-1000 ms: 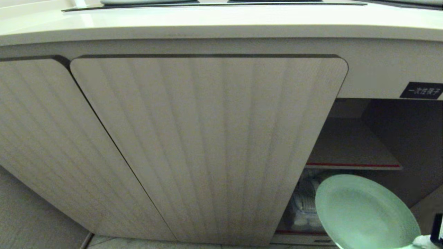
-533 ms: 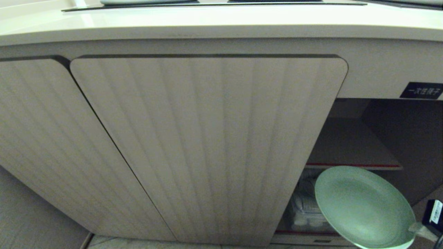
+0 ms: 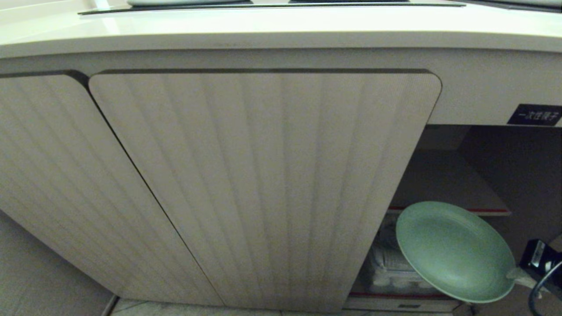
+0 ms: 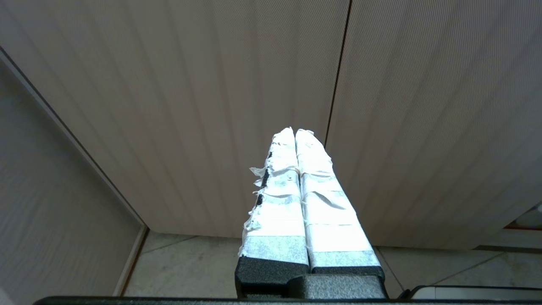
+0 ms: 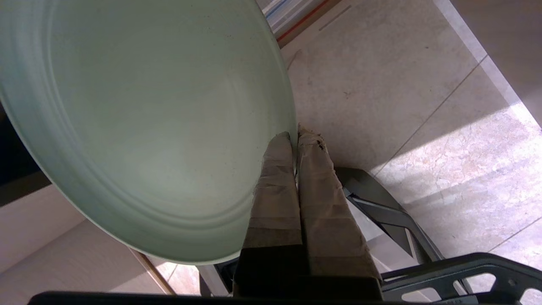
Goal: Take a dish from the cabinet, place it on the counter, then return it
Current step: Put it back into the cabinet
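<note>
Right pincer (image 5: 295,134) pinching mint-green plate (image 3: 452,250) before the open cabinet (image 3: 443,184).
Ribbed door (image 3: 263,184) beside plate; left pincer (image 4: 295,132) pressed together.

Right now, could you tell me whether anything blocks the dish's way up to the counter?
The right gripper holds the dish by its rim, outside the open cabinet. Directly above are the cabinet's top rail and the counter lip overhanging it; the dish must clear these.
</note>
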